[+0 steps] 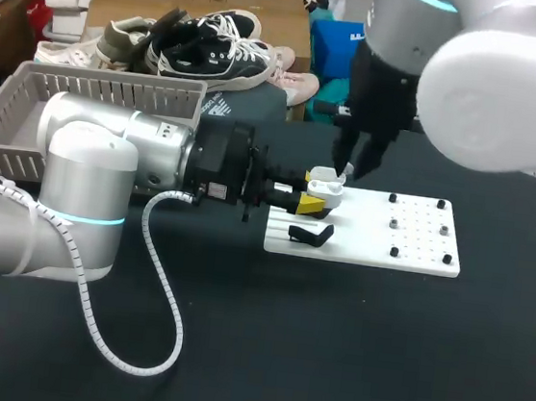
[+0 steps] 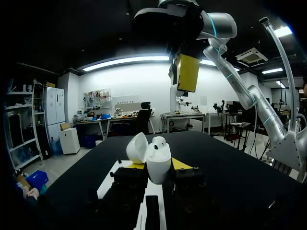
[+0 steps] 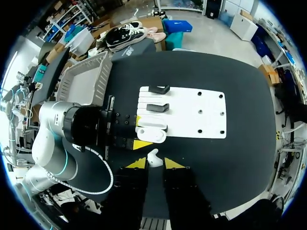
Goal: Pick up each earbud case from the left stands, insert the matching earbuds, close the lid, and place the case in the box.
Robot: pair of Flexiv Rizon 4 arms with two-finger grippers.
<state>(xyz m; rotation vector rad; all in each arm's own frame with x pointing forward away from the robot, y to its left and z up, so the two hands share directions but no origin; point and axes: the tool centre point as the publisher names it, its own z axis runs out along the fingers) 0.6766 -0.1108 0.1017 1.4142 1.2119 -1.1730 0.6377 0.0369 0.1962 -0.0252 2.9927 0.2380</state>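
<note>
**Table** [image 1: 327, 362]: one, black, carrying everything listed below.

**Arms:** two. My left arm [image 1: 87, 170] lies low across the left side, pointing right. My right arm [image 1: 495, 81] comes down from the far right over the same spot. I judge that one serves as the vice and the other as the feeder.

**Basket** [image 1: 26, 115]: one, grey, at the far left, behind my left arm. It is the destination for finished work. I judge it sits well for the arm that holds the case.

**Board** [image 1: 408, 246]: one, white, flat, right of centre.

**Stands:** two in sight, black, at the board's left end, one far [image 3: 159, 89] and one nearer [image 3: 157, 108]. Neither carries a case.

**Case** [image 2: 158, 165]: one, white.
- My left gripper [image 1: 314, 204] pinches it from both sides, over the left end of the board.
- It is held upright with its mouth up and the lid [image 2: 136, 147] swung open to one side.
- This leaves the approach from above free.

**Earbuds:** two, white.
- The seated earbud [image 2: 159, 141] stands in the case with its head showing above the rim.
- The loose earbud [image 3: 153, 158] is pinched between the yellow tips of my right gripper [image 3: 154, 164].
- The right gripper hangs above the open case, apart from it.

**Finding:** the step in hand is seating the loose earbud. The lid is not yet closed and the basket holds no case that I can see.
</note>
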